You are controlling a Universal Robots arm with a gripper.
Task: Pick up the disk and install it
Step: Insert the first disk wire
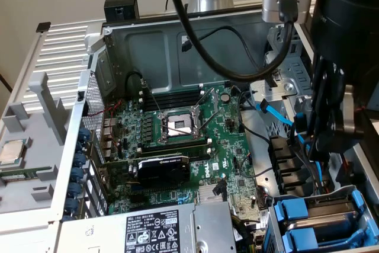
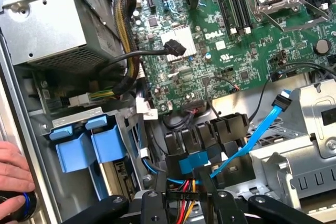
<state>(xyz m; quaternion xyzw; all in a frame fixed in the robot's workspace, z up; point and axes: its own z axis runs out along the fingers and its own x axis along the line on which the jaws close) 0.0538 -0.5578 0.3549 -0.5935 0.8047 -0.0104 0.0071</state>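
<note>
Gripper (image 1: 324,141) fingers open and empty — at drive cage, beside blue cable.

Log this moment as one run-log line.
gripper: over drive cage, beside blue cable | blue carriers: in bay | hand: outside case wall

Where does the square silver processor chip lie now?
In the exterior view the processor chip lies at the far left, on the grey tray outside the open computer case.
</note>
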